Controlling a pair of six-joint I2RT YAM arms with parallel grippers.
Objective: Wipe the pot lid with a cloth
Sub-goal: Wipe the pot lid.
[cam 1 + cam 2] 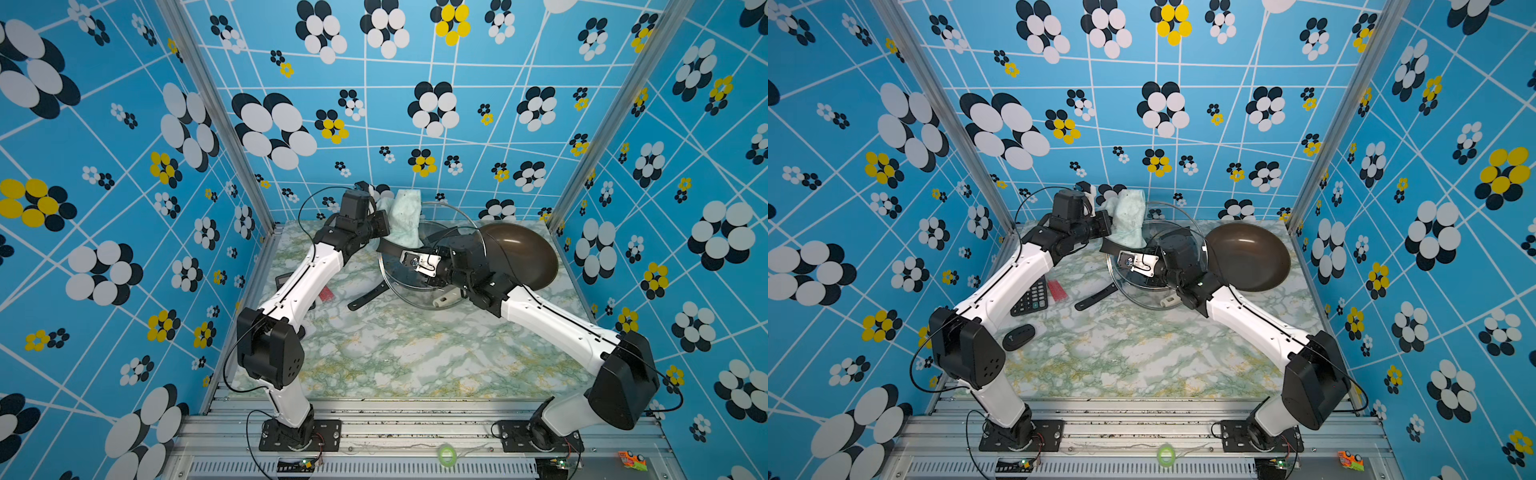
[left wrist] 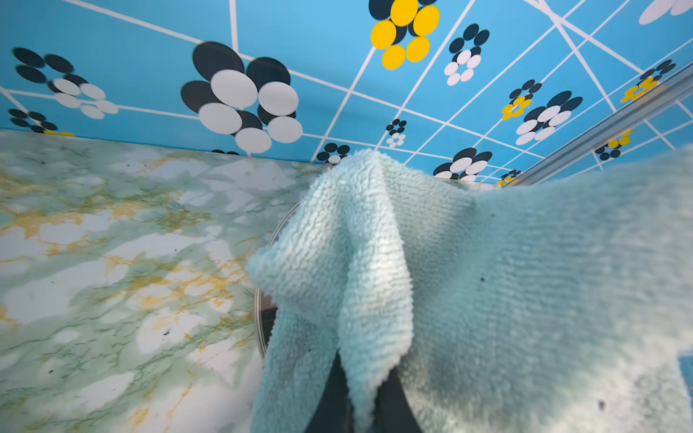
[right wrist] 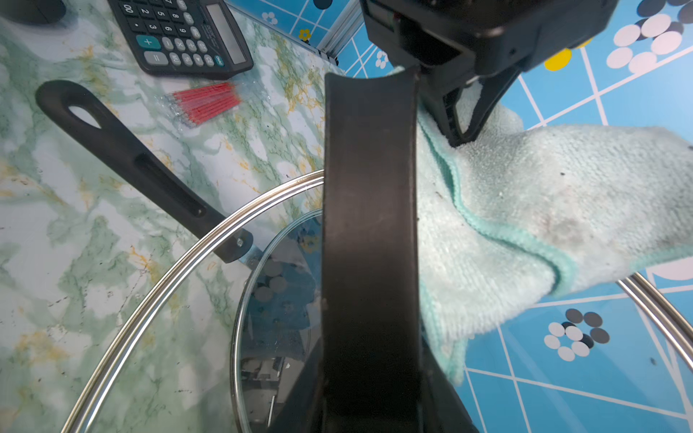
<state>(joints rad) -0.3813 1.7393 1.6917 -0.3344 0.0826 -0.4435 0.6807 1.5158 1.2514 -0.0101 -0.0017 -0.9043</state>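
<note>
The pot lid [image 1: 405, 293] [image 1: 1133, 291] is glass with a steel rim [image 3: 157, 296] and stands tilted up off the table. My right gripper [image 1: 399, 251] [image 1: 1121, 249] [image 3: 371, 393] is shut on its black strap handle [image 3: 371, 225]. The pale mint cloth [image 1: 403, 218] [image 1: 1129, 216] [image 2: 487, 281] [image 3: 525, 210] hangs bunched from my left gripper [image 1: 386, 224] [image 1: 1108, 222] [image 2: 365, 393], which is shut on it. The cloth lies against the lid's far upper part, beside the handle. It hides most of the left fingers.
A brown frying pan [image 1: 519, 253] [image 1: 1246, 255] sits at the back right, and a black handle [image 1: 1096, 297] [image 3: 123, 146] runs out under the lid. A calculator [image 1: 1030, 299] [image 3: 180, 33], a pack of red sticks [image 1: 1056, 289] and a black oval object [image 1: 1018, 336] lie at the left.
</note>
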